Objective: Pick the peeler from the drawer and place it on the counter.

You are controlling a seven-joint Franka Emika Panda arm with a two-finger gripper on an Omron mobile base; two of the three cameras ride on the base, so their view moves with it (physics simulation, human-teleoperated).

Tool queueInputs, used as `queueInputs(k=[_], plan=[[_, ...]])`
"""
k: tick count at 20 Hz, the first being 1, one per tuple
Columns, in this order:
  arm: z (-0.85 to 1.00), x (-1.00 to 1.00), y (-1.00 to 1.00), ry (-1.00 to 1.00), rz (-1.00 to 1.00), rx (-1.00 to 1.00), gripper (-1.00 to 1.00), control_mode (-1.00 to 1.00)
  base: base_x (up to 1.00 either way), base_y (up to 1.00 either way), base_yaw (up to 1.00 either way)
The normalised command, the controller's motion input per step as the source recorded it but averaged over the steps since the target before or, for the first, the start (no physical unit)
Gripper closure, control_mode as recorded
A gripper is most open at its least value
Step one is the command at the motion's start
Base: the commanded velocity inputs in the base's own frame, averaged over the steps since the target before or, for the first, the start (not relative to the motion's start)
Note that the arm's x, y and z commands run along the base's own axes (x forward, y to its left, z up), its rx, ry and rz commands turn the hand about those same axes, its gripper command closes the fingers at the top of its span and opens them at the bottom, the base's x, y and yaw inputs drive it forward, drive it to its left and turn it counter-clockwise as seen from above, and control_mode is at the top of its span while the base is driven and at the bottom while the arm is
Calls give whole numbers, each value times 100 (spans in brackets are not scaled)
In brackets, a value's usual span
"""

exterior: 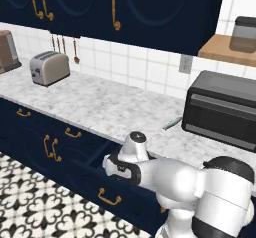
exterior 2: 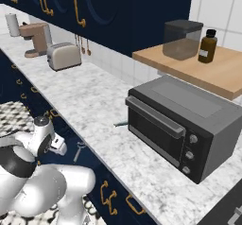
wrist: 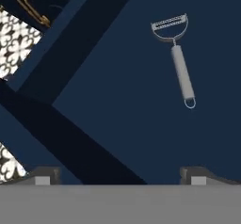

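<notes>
Peeler (wrist: pixel 176 53) flat on drawer (wrist: pixel 141 124) floor in hand view, at about 1 o'clock from centre; forked head toward 12, handle running to 6 with small loop at its end. Nothing touching it. Also seen in right base view (exterior 2: pixel 79 151), lying in open drawer (exterior 2: pixel 71 160) just beside the hand, at 3 o'clock from it.

Gripper (wrist: pixel 120 175): two dark fingertips (wrist: pixel 44 176) at 6 o'clock edge of hand view, set well apart, released, nothing between them. Peeler well clear of both tips, up toward 1 o'clock.

Left base view, left to right: toaster (exterior: pixel 49 68) on counter (exterior: pixel 100 102) at 10 o'clock; drawer (exterior: pixel 107 182) pulled out below counter edge, brass handle (exterior: pixel 109 198) on its front at 6 o'clock; arm bent down over drawer; slim grey-green item (exterior: pixel 172 123) on counter just beside oven (exterior: pixel 225 109) at 3 o'clock.

Right base view, left to right: coffee machine (exterior 2: pixel 35 38) and toaster (exterior 2: pixel 64 55) at 10 o'clock; counter (exterior 2: pixel 94 101) running diagonally; oven (exterior 2: pixel 184 125) at 3 o'clock; shelf (exterior 2: pixel 222 75) above it with jar (exterior 2: pixel 182 39) and bottle (exterior 2: pixel 207 46).
</notes>
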Motion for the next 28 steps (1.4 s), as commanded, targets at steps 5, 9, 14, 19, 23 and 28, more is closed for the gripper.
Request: queueInputs(k=[5, 9, 14, 19, 23, 28], plan=[[-55, -5, 53, 15, 0, 0, -100, -100, 0, 0, 0], [-55, -85, 98, 20, 0, 0, -100, -100, 0, 0, 0], [-52, -100, 100, 19, 3, 0, -100, -100, 0, 0, 0], [25, -92, 87, 31, 7, 0, -100, -100, 0, 0, 0], [98, -28, 80, 18, 6, 0, -100, -100, 0, 0, 0], [100, 47, 15, -5, 0, 0, -100, -100, 0, 0, 0]])
